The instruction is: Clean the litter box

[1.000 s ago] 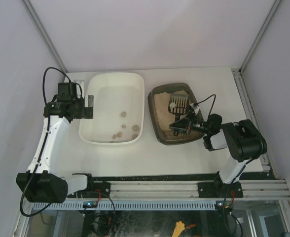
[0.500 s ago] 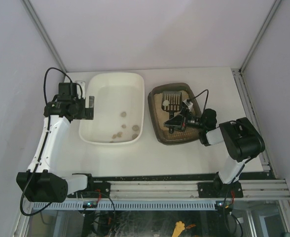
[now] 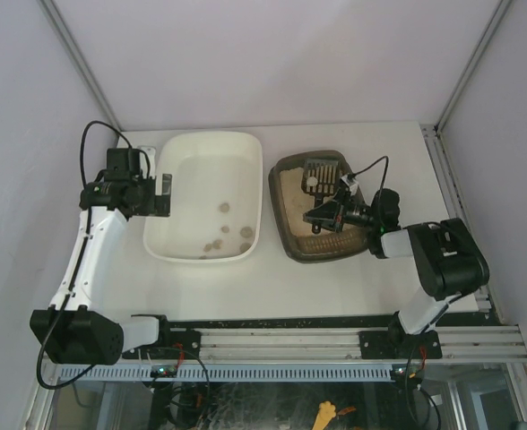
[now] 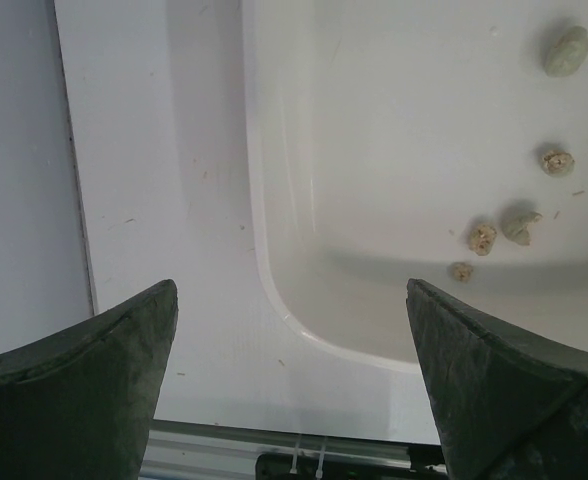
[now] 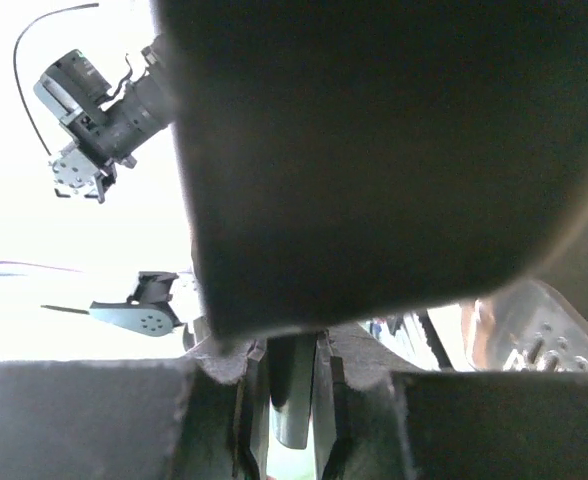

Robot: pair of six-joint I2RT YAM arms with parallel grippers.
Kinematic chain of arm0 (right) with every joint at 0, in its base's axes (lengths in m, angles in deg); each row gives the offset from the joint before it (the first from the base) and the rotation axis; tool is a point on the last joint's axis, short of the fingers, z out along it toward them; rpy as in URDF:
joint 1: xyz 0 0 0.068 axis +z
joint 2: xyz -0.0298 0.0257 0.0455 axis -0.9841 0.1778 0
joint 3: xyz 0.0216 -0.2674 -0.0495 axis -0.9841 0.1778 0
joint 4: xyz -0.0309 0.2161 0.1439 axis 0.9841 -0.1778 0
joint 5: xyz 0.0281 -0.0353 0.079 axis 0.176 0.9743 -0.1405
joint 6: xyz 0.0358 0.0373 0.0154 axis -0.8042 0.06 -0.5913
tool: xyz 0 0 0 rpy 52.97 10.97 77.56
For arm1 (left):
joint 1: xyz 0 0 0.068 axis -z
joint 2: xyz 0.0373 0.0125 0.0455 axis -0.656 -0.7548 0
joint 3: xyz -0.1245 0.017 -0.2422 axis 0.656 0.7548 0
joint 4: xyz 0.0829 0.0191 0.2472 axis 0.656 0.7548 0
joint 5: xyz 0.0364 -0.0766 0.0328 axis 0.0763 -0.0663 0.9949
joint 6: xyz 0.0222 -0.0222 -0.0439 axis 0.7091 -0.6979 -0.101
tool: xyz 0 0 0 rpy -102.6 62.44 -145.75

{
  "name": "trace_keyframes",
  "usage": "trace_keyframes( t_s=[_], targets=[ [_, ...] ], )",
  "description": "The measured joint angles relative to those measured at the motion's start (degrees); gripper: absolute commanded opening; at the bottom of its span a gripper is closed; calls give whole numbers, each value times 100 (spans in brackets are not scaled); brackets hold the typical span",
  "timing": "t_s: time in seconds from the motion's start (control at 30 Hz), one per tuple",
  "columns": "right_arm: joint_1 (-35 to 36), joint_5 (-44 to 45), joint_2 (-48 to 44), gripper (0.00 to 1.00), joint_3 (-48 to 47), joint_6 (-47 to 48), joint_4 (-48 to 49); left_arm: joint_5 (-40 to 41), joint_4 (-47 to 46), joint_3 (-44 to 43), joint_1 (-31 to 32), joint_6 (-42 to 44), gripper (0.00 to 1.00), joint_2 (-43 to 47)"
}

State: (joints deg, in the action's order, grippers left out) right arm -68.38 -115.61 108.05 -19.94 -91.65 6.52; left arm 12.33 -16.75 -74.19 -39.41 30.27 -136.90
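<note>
The litter box [image 3: 310, 253], a dark tray with beige litter, sits right of centre in the top view. My right gripper [image 3: 329, 216] hovers over its middle, shut on the handle of a dark slotted scoop [image 3: 317, 175] whose head lies over the box's far end with a pale clump on it. In the right wrist view the dark scoop [image 5: 374, 150] fills the top and its handle sits pinched between my fingers; the right gripper [image 5: 292, 420] is shut on it. My left gripper [image 3: 163, 194] is open and empty beside the left wall of the white tub [image 3: 205, 148].
The white tub holds several small clumps [image 3: 223, 208]. In the left wrist view the left gripper [image 4: 292, 385] stands over the table just outside the tub's near-left corner rim [image 4: 274, 300], with clumps [image 4: 557, 160] inside. Enclosure walls stand on three sides.
My right gripper has moved the scoop only a little over the litter box, with its head still toward the far end. The left arm has not moved.
</note>
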Motion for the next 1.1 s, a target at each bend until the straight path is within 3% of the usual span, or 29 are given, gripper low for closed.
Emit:
trace_keyframes(
  t_s=[0.13,0.27,0.37,0.5,0.7,1.1],
  targets=[
    [332,205,-752,0,-575,1167,-2100,22,33,-74,0,-7,100,-20],
    [820,402,-1139,0,-1274,1980,-3410,-17,44,-140,0,-15,100,-28],
    [1106,560,-1139,0,-1663,2277,-4081,-22,81,-190,0,-13,100,-42],
    [1572,1182,-732,0,-2791,2968,-5740,-293,496,-778,-227,4,100,-321],
    [2649,2664,284,0,-4833,4068,-8013,-1078,1086,-2022,-1180,42,100,-868],
    [4728,6811,1773,0,-7615,5654,-11436,-1853,1528,-2033,-1438,2,100,-776]
  ],
)
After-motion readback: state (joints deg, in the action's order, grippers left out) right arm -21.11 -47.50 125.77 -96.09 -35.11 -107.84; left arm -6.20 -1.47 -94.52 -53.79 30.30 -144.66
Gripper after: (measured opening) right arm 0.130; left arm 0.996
